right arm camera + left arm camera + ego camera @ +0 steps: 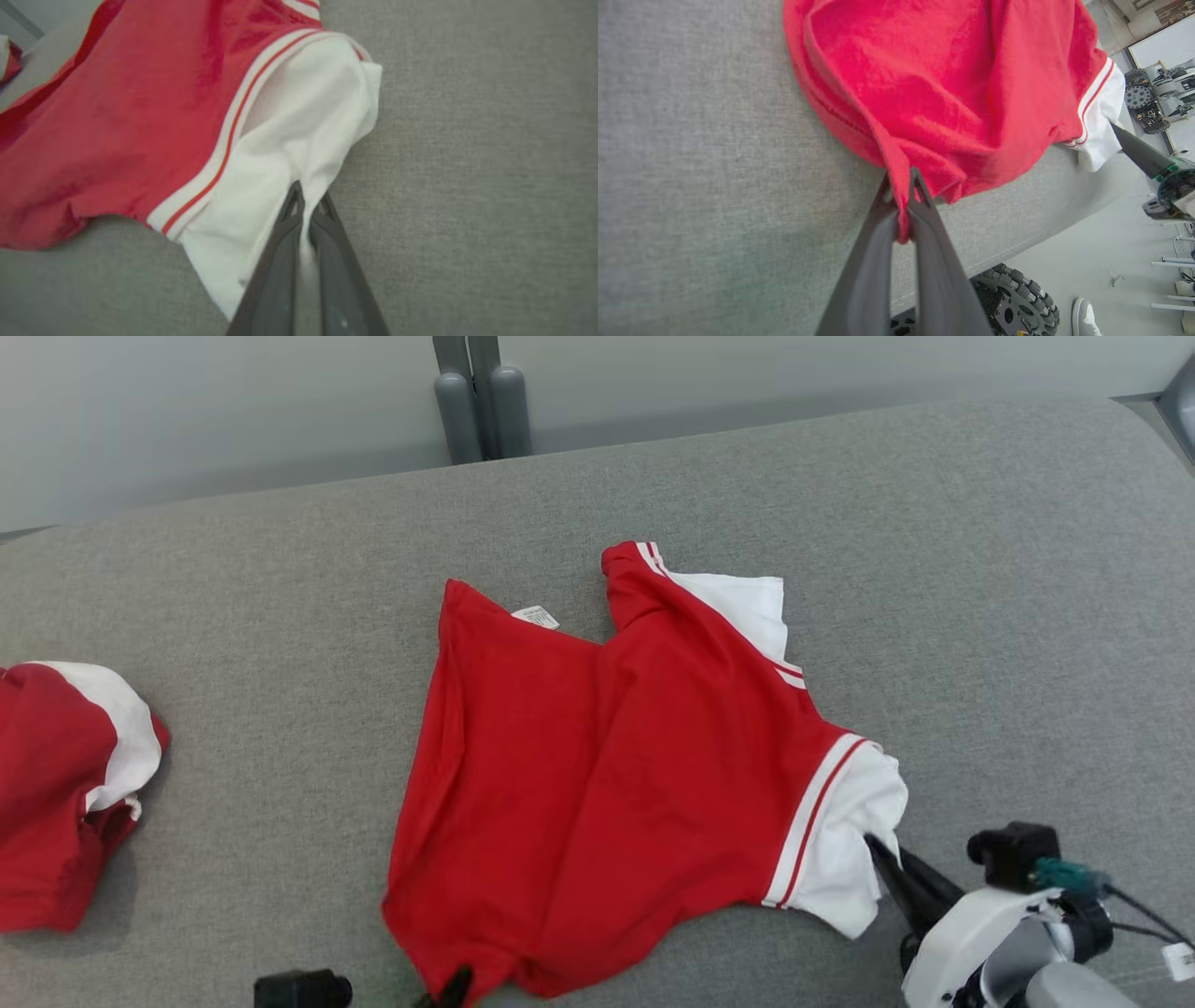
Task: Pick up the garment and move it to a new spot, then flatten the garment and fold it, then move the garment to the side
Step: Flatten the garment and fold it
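1. The red garment (597, 784) lies spread on the grey tabletop (980, 569), reaching away from both tools. Its hem corner is at the left tool and a white sleeve (299, 140) is at the right tool.
2. The left tool (902, 186) is pressed together on a narrow ridge of red hem. The bite looks thin, so a sharp pull could likely strip the cloth out of it.
3. The right tool (309, 193) is pinched on the white sleeve close to its edge. Lifting from here may haul the sleeve alone, stretching it while the body drags behind.
4. Long creases run through the red body ahead of the left tool. Uneven height or speed between the two arms would probably twist them into a bunch rather than smooth them out.
5. Beyond the right tool, the far sleeve (747, 607) sits rumpled against the body. It could stay doubled under once the cloth is set down.
6. The tabletop's edge lies just behind the left tool, with a wheel (1013, 298) below it. A backward drag risks spilling the hem over the side.
7. A second red-and-white garment (65, 784) rests well out to the left tool's outer side. A move that way could tangle the two.
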You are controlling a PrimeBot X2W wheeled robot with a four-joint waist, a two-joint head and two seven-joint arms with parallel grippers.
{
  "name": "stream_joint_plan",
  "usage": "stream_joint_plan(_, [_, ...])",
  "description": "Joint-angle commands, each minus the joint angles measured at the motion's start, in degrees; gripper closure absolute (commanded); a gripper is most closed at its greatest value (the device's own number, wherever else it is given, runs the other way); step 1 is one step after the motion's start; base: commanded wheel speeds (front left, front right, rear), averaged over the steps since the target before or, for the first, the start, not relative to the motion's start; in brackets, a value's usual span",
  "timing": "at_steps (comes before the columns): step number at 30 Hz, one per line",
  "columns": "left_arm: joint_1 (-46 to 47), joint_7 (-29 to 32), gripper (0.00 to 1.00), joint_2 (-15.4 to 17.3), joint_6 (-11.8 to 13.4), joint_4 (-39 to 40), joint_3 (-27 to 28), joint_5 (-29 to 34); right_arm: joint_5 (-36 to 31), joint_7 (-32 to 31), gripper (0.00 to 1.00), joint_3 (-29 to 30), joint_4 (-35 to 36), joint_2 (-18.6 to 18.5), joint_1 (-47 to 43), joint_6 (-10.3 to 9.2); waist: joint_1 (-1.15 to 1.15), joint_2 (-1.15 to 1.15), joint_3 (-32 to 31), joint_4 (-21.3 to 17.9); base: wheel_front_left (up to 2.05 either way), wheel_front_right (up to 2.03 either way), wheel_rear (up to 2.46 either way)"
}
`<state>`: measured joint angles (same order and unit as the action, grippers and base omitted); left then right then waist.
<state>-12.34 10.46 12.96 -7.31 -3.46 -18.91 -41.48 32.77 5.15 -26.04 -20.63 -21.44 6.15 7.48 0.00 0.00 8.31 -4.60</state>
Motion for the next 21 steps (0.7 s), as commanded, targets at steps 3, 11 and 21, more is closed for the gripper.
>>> stream_joint_plan(3, [2.05, -2.82, 1.00, 3.74, -0.28, 11.37, 0.17, -5.19, 10.05, 1.38, 1.00, 2.67, 11.45, -4.33, 0.69, 0.03, 0.00, 0.00, 0.30, -0.47, 0.00, 0.00, 0.00])
stream_joint_plan(11, [12.66, -3.82, 1.00, 9.49, 0.46, 32.84, 8.55, -9.74, 24.61, 0.60, 1.00, 16.05, 36.22, -11.71, 5.40, 0.04, 0.00, 0.00, 6.92, -1.92, 0.00, 0.00, 0.00])
stream_joint_plan(21, [55.54, 8.30, 1.00, 13.99, 7.05, 20.79, 11.12, -7.49, 14.30, -14.19, 1.00, 29.12, 25.67, 3.34, 45.17, 0.04, 0.00, 0.00, 21.34, -2.01, 0.00, 0.00, 0.00])
